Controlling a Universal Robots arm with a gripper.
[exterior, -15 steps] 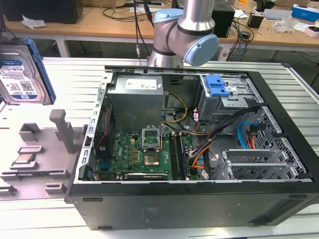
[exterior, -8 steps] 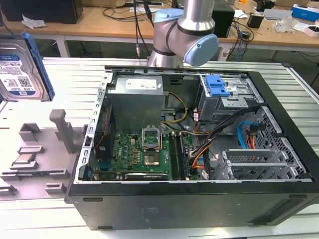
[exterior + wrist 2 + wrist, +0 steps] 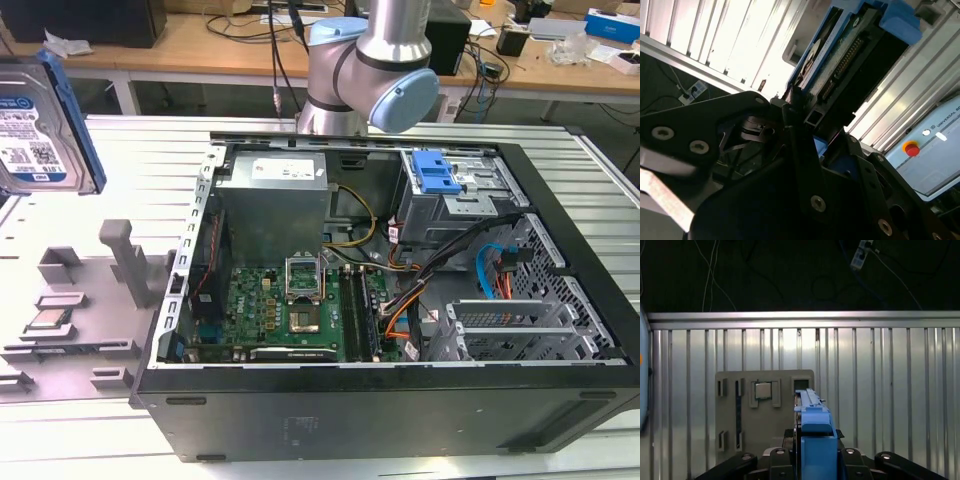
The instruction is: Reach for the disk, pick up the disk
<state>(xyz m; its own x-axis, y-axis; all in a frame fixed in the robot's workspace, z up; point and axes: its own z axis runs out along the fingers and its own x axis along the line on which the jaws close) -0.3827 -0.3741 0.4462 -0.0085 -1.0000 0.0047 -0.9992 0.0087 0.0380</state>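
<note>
gripper [image 3: 812, 459] — clamped on the disk [image 3: 40, 130] | disk upright, held above grey holder plate [image 3: 765, 432] | wrist facing down

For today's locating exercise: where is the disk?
The disk is at the exterior view's far left, raised above the grey fixture plate beside the computer case, gripped by the tool.

Silver metal disk [image 3: 35, 125], blue plastic frame [image 3: 84, 125]
</note>
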